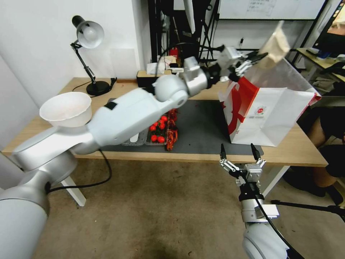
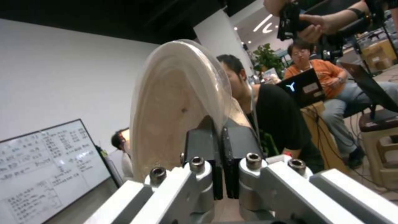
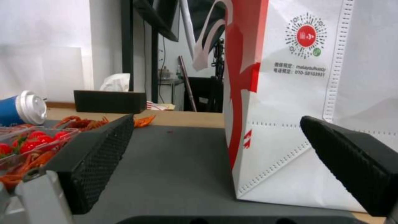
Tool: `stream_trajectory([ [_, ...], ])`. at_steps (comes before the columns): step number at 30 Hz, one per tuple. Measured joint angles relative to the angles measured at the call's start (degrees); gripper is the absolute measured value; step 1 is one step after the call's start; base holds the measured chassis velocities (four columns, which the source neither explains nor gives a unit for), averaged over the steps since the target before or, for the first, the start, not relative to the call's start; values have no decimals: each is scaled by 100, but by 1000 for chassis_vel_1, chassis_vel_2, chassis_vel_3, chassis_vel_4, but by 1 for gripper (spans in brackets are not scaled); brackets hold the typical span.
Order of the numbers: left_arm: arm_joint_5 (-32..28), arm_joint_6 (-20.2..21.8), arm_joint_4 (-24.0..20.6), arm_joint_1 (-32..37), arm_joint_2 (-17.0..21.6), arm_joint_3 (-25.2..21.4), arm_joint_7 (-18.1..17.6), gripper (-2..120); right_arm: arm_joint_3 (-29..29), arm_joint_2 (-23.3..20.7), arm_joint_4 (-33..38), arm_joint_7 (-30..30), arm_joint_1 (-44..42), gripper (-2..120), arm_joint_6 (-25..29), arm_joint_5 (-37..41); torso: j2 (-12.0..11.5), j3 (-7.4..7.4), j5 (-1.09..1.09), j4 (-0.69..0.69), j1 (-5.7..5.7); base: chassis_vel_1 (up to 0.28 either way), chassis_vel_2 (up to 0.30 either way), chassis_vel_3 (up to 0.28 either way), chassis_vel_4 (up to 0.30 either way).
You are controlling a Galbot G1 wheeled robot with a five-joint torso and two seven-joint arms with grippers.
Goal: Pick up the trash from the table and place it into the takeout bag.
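Round beige-filled clear tub (image 1: 276, 45), pinched by left gripper (image 1: 259, 57) upper right above white-and-red paper takeout bag (image 1: 267, 109): centre over mouth before releasing; right gripper (image 1: 239, 151) wide, lower centre.

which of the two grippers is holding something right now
The left gripper, raised above the takeout bag, pinches the round beige-filled tub; the right gripper is open.
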Motion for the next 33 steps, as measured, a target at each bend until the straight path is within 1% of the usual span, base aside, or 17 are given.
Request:
stream_trajectory([
  [1, 0, -9, 151, -54, -174, 54, 10, 0, 18, 8, -1, 1, 0, 100, 0, 2, 0, -1, 1, 0, 0, 0, 0, 0, 0],
  [9, -1, -46, 519, -114, -577, 261, 40, 1, 41, 35, -3, 2, -18, 100, 5, 4, 0, -1, 0, 0, 0, 0, 0, 0, 0],
  [11, 12, -77, 705, -109, -735, 337, 78, 13, 51, 37, -3, 6, -31, 100, 12, 5, 0, -1, 0, 1, -1, 0, 0, 0, 0],
  [12, 12, -77, 705, -109, -735, 337, 78, 13, 51, 37, -3, 6, -31, 100, 12, 5, 0, -1, 0, 1, -1, 0, 0, 0, 0],
  [14, 69, -123, 960, -96, -923, 401, 107, 23, 73, 41, 7, 13, -37, 100, 19, 8, 0, 0, -1, 1, -1, 0, 0, 0, 0],
  [15, 69, -123, 960, -96, -923, 401, 107, 23, 73, 41, 7, 13, -37, 100, 19, 8, 0, 0, -1, 1, -1, 0, 0, 0, 0],
  [17, 129, -127, 1161, -109, -1039, 431, 109, 34, 82, 53, 18, 15, -51, 100, 24, 12, 0, -1, -1, 1, -1, 0, 0, 0, 0],
  [18, 129, -127, 1161, -109, -1039, 431, 109, 34, 82, 53, 18, 15, -51, 100, 24, 12, 0, -1, -1, 1, -1, 0, 0, 0, 0],
  [19, 162, -121, 1228, -118, -1069, 452, 108, 40, 83, 64, 18, 17, -55, 100, 28, 12, 0, -1, -1, 1, -1, 0, 0, 0, 0],
  [20, 162, -121, 1228, -118, -1069, 452, 108, 40, 83, 64, 18, 17, -55, 100, 28, 12, 0, -1, -1, 1, -1, 0, 0, 0, 0],
  [22, 208, -95, 1348, -121, -1128, 465, 84, 49, 85, 87, 20, 18, -70, 100, 38, 12, 0, -1, -2, 1, -1, 0, 0, 0, 0],
  [23, 208, -95, 1348, -121, -1128, 465, 84, 49, 85, 87, 20, 18, -70, 100, 38, 12, 0, -1, -2, 1, -1, 0, 0, 0, 0],
  [25, 245, -70, 1371, -104, -1140, 425, 7, 61, 95, 92, 20, 20, -75, 100, 43, 13, 0, -1, -1, 0, -1, 0, 0, 0, 0],
  [27, 252, -47, 1352, -86, -1122, 358, -40, 65, 101, 92, 20, 21, -75, 100, 44, 13, 0, 0, -2, 0, -1, 0, 0, 0, 0],
  [30, 164, 95, 1080, 1, -903, 29, -295, 81, 106, 92, 20, 23, -75, 100, 45, 15, 0, -1, -2, 0, -1, 0, 0, 0, 0],
  [31, 164, 95, 1080, 1, -903, 29, -295, 81, 106, 92, 20, 23, -75, 100, 45, 15, 0, -1, -2, 0, -1, 0, 0, 0, 0],
  [33, 13, 210, 833, 65, -663, -132, -399, 91, 105, 91, 28, 23, -76, 100, 45, 15, 1, -1, -2, 1, -1, 0, 0, 0, 0],
])
